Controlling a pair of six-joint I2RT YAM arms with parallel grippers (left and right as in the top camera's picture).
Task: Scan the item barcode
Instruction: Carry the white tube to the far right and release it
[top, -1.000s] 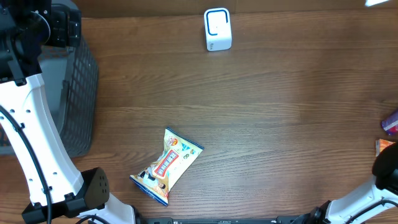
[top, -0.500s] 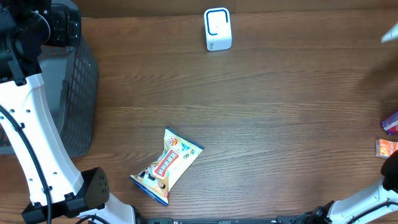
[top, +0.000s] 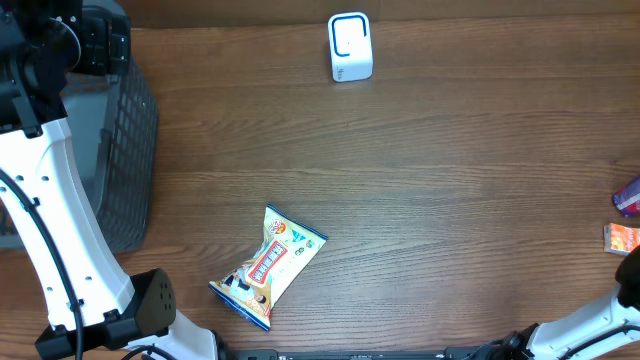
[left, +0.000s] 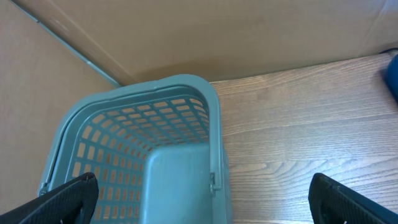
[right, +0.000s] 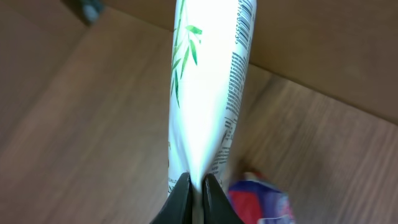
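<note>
Item count on the counter (top: 450, 180): one white scanner (top: 350, 47) at the far edge; one mesh basket (top: 130, 150) at the left side; one snack bag (top: 268, 265) lying flat near the front, well apart from the scanner; one purple package (top: 628, 197) and one orange package (top: 622, 237) at the right edge, near each other. Arm count: two, the left arm (top: 50, 230) along the left side and the right arm (top: 590, 325) at the front right corner; only the left claw shows in the overhead view. The left claw (left: 208, 205) stands wide apart and empty, above the basket, with one fingertip at each lower corner of its wrist view. The right claw (right: 198, 186) is closed tight on one white packet (right: 205, 93); the fingertips pinch the packet's lower edge, and the packet extends straight out from the claw, above the counter; green leaf print marks its left part and fine print runs down its right side.
</note>
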